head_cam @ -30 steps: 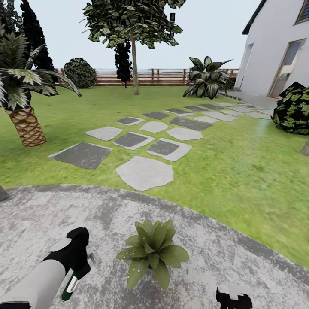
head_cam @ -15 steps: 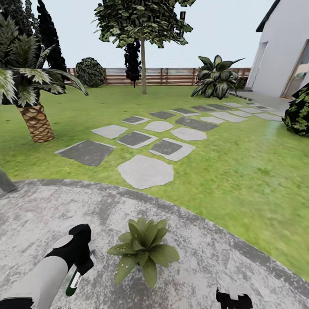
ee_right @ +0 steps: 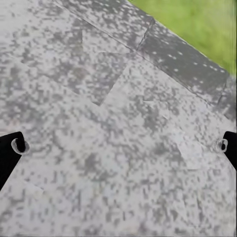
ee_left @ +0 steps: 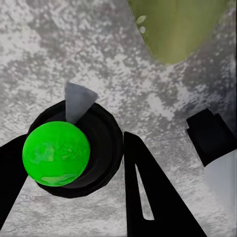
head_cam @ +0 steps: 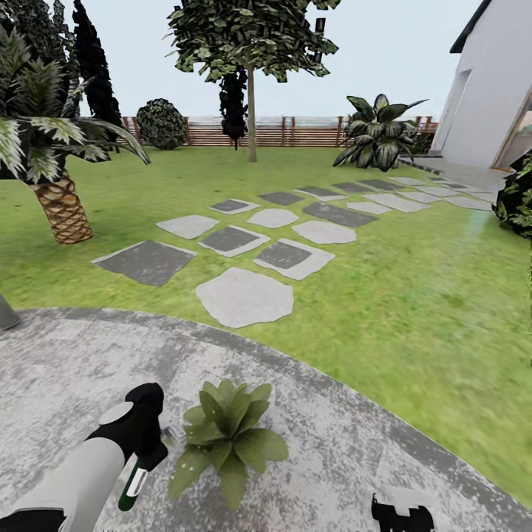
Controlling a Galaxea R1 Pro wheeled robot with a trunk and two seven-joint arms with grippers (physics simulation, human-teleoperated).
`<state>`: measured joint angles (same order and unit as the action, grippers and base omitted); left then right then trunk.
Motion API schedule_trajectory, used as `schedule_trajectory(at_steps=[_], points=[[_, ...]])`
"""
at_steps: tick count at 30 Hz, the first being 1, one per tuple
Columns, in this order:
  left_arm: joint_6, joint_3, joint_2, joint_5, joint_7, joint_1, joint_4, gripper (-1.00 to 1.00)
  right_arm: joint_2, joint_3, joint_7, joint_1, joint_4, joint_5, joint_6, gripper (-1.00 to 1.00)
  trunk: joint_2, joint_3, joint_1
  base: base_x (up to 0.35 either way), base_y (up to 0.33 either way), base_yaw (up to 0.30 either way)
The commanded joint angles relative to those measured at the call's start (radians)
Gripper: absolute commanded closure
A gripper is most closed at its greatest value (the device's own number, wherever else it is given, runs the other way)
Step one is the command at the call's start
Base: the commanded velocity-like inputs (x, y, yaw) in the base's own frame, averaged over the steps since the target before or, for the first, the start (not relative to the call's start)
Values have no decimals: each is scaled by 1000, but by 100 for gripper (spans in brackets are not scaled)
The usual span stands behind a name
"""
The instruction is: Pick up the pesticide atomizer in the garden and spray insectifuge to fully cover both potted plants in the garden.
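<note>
Mottled grey paving of the round patio (head_cam: 355, 436) spreads across the foreground, with green lawn (head_cam: 414, 295), flat grey stepping stones (head_cam: 244, 297), a brown slat fence (head_cam: 295, 131) and a white house wall (head_cam: 488, 81) beyond. On the paving stands one low potted plant (head_cam: 225, 436), a rosette of broad pointed green leaves; its pot is hidden under the foliage, and a few pale specks show on a leaf in the left wrist view (ee_left: 142, 23). Just beside it, on the robot's left, the left gripper (head_cam: 144, 436) is clenched on the dark green-black pesticide atomizer (head_cam: 133, 484), whose body hangs below the hand while its pale nozzle (head_cam: 168, 436) points toward the leaves. In the left wrist view the black jaws flank the bottle's round dark body (ee_left: 81, 148), capped with bright green, and the pale spout (ee_left: 76, 101) juts out over the paving. The right gripper (head_cam: 401, 513) hangs low at the picture's edge, its jaws spread wide over bare stone with nothing between them. The risk from here, I judge, is aim — the spout seems set low and to one side of the rosette, so spray could land on stone, leaving the far leaves uncovered. Crowding closer could also push the hand into the near leaves.
</note>
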<state>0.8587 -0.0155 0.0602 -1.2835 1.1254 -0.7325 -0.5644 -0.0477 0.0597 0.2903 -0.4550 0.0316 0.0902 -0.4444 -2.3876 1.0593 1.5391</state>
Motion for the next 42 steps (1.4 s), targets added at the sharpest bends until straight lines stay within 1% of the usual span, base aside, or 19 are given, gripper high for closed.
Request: schedule_trajectory(at_steps=[1,5,15,18,23,28,32,33,34,37,38,42], points=[[7,-1,0,-7,10,-1,-2,100,0,6,5,-1,-1,10,-2,-100,0,1,0,-32,-271,129],[8,-1,1,-8,10,-1,-2,100,0,6,6,-1,-1,10,-1,-100,0,1,0,-44,-272,243],[9,-1,3,-8,10,-1,-2,100,2,6,6,-1,-1,7,1,-100,0,4,0,-153,-253,262],[11,-1,7,-8,10,0,-2,100,2,6,6,-1,-1,9,0,-100,0,6,0,-116,-255,83],[11,-1,6,-8,10,2,0,100,2,5,7,-1,-1,10,0,-100,0,7,0,-11,-276,75],[11,-1,16,-8,10,1,-1,100,2,5,7,-1,-1,10,1,-100,0,10,0,6,-268,233],[15,2,31,-9,8,14,0,100,2,5,7,-1,-1,10,1,-100,0,13,0,81,-73,242],[15,5,36,-8,8,15,0,100,2,5,7,-1,-1,10,1,-100,0,14,0,24,-15,243],[15,17,45,-8,7,15,-1,100,2,5,7,-1,-1,10,1,-100,0,14,0,12,-8,243],[14,69,70,-9,5,14,-2,100,2,5,7,-1,-1,10,1,-100,0,17,0,4,-2,243],[13,82,69,-9,5,16,-1,100,2,5,7,-1,-1,10,1,-100,0,17,0,0,0,243],[14,85,54,-8,6,13,-2,100,-1,3,0,-1,-3,15,0,-100,0,19,0,92,-128,157]])
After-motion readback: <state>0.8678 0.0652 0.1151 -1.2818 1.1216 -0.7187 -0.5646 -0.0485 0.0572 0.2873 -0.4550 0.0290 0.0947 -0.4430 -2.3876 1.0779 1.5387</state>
